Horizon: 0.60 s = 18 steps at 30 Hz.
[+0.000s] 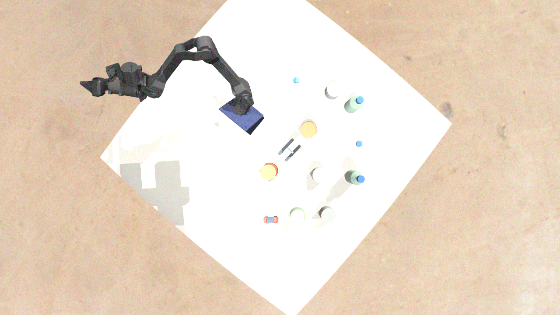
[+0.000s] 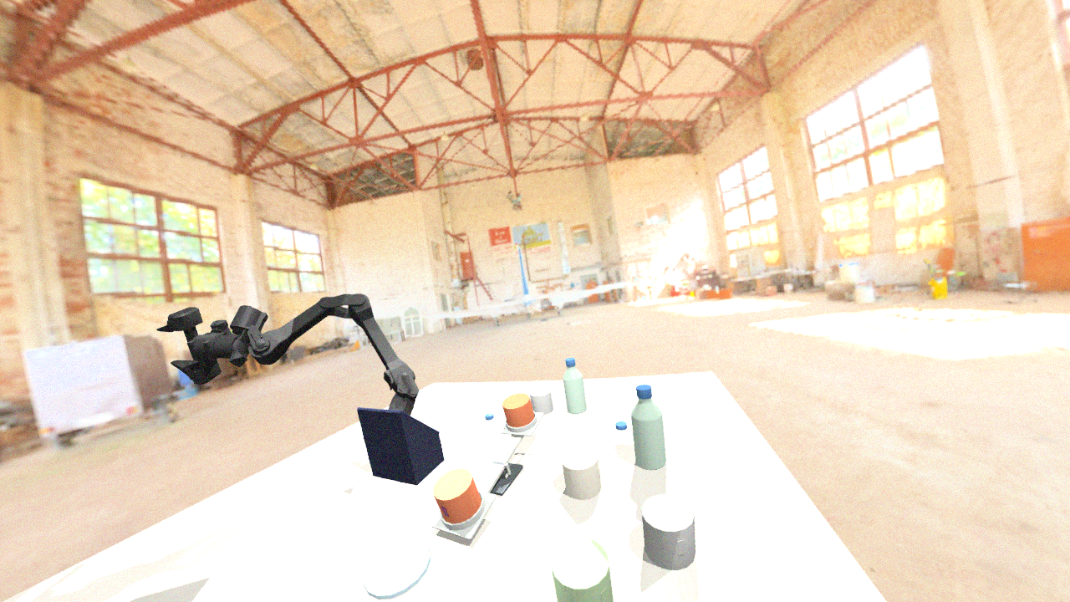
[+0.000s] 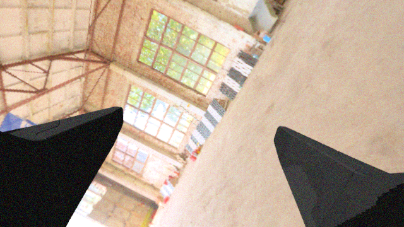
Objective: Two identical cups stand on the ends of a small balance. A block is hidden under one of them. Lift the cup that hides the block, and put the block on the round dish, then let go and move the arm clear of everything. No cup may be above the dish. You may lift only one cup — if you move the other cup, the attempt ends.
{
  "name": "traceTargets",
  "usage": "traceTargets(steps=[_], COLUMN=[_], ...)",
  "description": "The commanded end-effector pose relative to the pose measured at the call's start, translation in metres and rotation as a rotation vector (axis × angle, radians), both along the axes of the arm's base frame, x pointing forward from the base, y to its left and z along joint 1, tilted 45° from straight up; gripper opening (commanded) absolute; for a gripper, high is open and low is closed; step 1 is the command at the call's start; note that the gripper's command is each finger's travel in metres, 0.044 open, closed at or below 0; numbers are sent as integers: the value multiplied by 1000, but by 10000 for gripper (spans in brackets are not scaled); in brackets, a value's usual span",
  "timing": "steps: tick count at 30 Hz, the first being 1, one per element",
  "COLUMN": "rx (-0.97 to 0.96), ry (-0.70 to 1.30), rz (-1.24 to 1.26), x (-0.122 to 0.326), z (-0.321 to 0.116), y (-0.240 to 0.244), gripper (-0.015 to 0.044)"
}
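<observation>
My gripper (image 1: 88, 85) (image 2: 168, 346) (image 3: 201, 124) is open and empty, raised beyond the table's left edge, far from both cups. One orange cup (image 1: 269, 171) (image 2: 457, 497) stands on the balance's near end beside the dish. The other orange cup (image 1: 308, 129) (image 2: 518, 410) stands on the far end. The balance (image 1: 290, 150) (image 2: 506, 479) seems to dip slightly toward the near cup. No block shows on the balance. The round dish (image 2: 398, 574) is pale, with nothing seen on it; in the overhead view it is lost in glare.
A dark blue wedge-shaped block (image 1: 242, 117) (image 2: 396, 449) stands by the arm's base. Bottles (image 1: 354, 103) (image 2: 649, 434), a beige can (image 2: 582, 477), a grey can (image 2: 668, 533) and a green can (image 2: 583, 580) stand across the balance. A red toy car (image 1: 270, 219) lies near the green can.
</observation>
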State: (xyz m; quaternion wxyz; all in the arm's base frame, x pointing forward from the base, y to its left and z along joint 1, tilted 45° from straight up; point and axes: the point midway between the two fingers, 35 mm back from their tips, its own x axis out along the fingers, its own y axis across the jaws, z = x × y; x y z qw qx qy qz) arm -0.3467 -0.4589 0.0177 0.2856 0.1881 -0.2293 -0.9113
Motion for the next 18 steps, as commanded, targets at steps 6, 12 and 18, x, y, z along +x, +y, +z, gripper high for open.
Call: traceTargets(steps=[6,12,18], rx=[212,336,451], ry=[-10,-6,2], rz=[238,405,578], x=[64,110,158], z=[-9,-12,-15], y=[-24,-34,-36], gripper=[440,440,440])
